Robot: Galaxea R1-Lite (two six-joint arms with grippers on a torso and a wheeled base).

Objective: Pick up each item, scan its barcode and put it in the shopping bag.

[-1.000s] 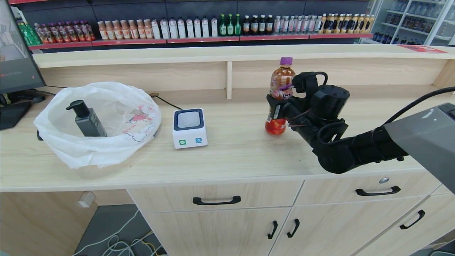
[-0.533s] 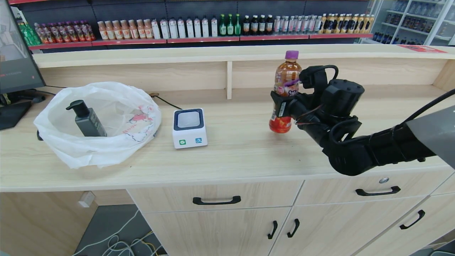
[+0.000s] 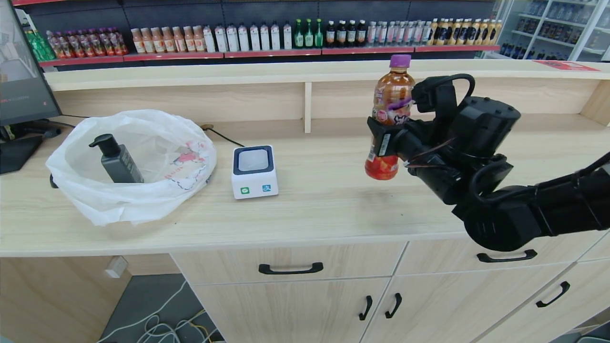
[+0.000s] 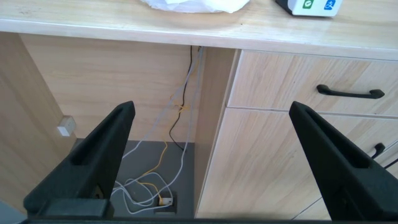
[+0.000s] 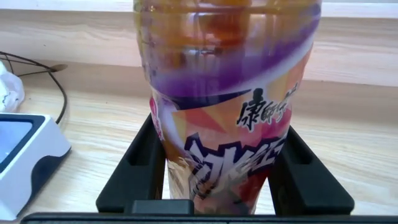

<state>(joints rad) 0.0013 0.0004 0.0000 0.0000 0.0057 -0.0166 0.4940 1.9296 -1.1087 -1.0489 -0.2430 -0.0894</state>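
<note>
Above the counter [image 3: 310, 209], head view: the right tool [image 3: 384, 143] holds the drink bottle [image 3: 393, 95] upright and clear of the surface, well to the right of the scanner [image 3: 254, 171]. I judge this a carry grip ahead of scanning. The shopping bag [image 3: 143, 190] lies open at the left, with a pump bottle [image 3: 116, 162] inside.

Left wrist view: the left tool [image 4: 208, 155] is held above the level of the counter top, spread wide and empty.

Right wrist view: the fingers [image 5: 134, 165] clamp the bottle's label band from both sides.
</note>
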